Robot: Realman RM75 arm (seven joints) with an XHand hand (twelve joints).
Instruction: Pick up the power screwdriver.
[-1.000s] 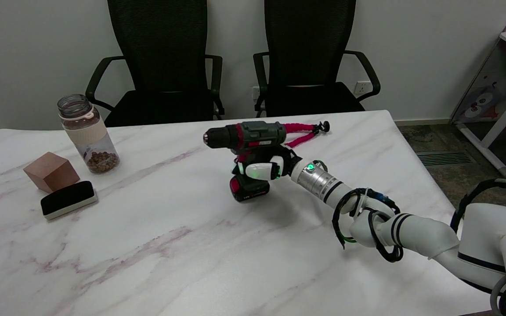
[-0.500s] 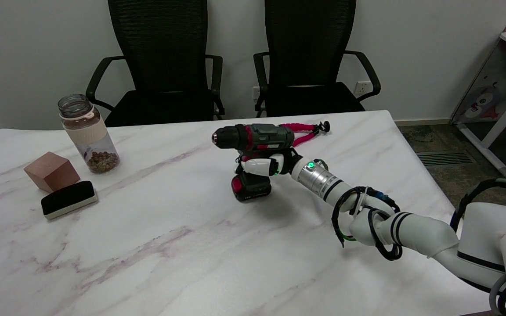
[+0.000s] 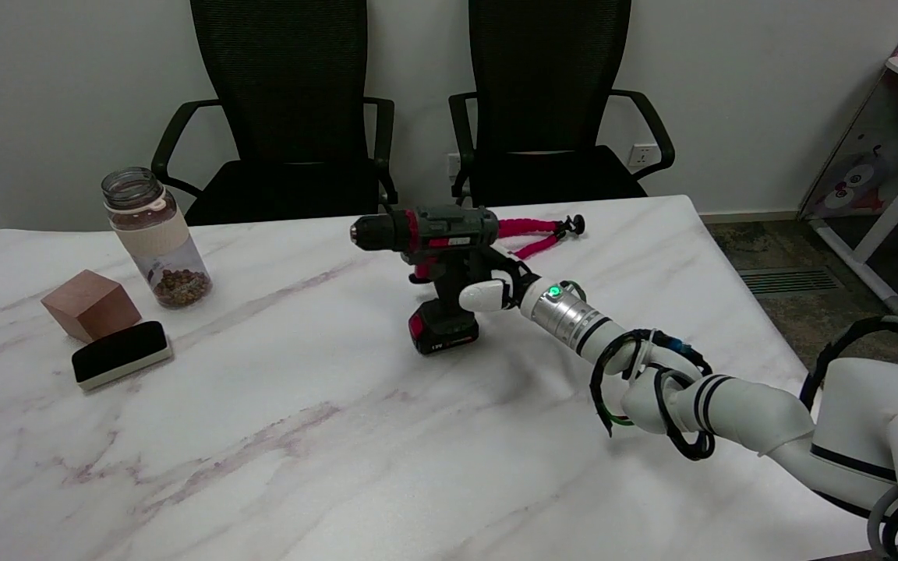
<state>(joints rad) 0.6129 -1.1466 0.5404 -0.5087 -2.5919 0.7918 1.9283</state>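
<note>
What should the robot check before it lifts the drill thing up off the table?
1. Right hand around the power screwdriver handle: ok, it grips the handle below the body.
2. Grip tight enough to lift: cannot tell, the fingers are mostly hidden behind the handle.
3. Screwdriver upright: ok, its battery base is down, close to the table; whether they touch is unclear.
4. Pink tripod out of the way: cannot tell, it lies just behind the screwdriver and may touch it.
5. Jar, wooden block and black eraser clear of the lift: ok, they sit far to the picture's left.
</note>
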